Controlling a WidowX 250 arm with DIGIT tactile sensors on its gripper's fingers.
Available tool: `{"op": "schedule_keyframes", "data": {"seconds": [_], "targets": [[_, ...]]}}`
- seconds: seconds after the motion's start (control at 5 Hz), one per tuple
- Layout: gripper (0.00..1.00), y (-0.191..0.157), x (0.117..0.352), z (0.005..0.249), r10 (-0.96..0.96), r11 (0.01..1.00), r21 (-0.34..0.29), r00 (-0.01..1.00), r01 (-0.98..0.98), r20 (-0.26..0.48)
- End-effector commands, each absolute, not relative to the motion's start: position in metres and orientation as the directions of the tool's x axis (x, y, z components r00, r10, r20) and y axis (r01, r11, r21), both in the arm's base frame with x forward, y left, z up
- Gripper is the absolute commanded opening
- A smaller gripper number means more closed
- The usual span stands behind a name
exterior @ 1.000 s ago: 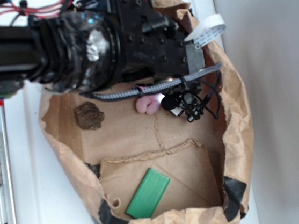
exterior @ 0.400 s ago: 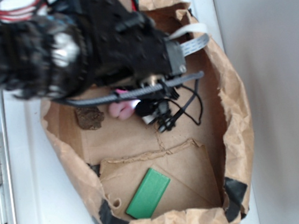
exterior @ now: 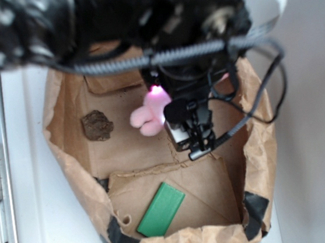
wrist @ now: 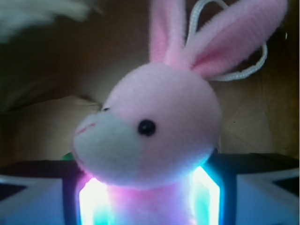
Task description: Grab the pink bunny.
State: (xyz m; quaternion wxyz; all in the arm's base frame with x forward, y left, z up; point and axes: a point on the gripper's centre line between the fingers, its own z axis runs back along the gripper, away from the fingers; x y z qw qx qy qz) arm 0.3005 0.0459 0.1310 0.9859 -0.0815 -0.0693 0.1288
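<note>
The brown paper bag (exterior: pixel 259 145) lies open on the white counter (exterior: pixel 33 171). Inside it, the gripper (wrist: pixel 149 201) has its jaws pinching the pink bunny (wrist: pixel 150 126) by the body, near the bag's centre. At 9 o'clock from it sits a brown lump (exterior: pixel 97 126), at 6 o'clock a green block (exterior: pixel 161 209).

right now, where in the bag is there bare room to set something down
Bare cardboard lies between the brown lump and the green block, and right of the block. It is crowded around the pink bunny, held in the pincer.
</note>
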Motion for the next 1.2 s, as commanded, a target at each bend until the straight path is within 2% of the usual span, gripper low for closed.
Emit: {"op": "schedule_keyframes", "data": {"seconds": [0.0, 0.4, 0.8, 1.0], "targets": [[0.0, 0.048, 0.29, 0.198, 0.163, 0.979, -0.173, 0.927, -0.109, 0.338], [0.0, 0.037, 0.278, 0.206, 0.123, 0.988, -0.13, 0.93, -0.082, 0.347], [0.0, 0.031, 0.276, 0.202, 0.118, 0.993, -0.041, 0.947, -0.111, 0.3], [0.0, 0.031, 0.275, 0.201, 0.118, 0.993, -0.044, 0.947, -0.11, 0.299]]}}
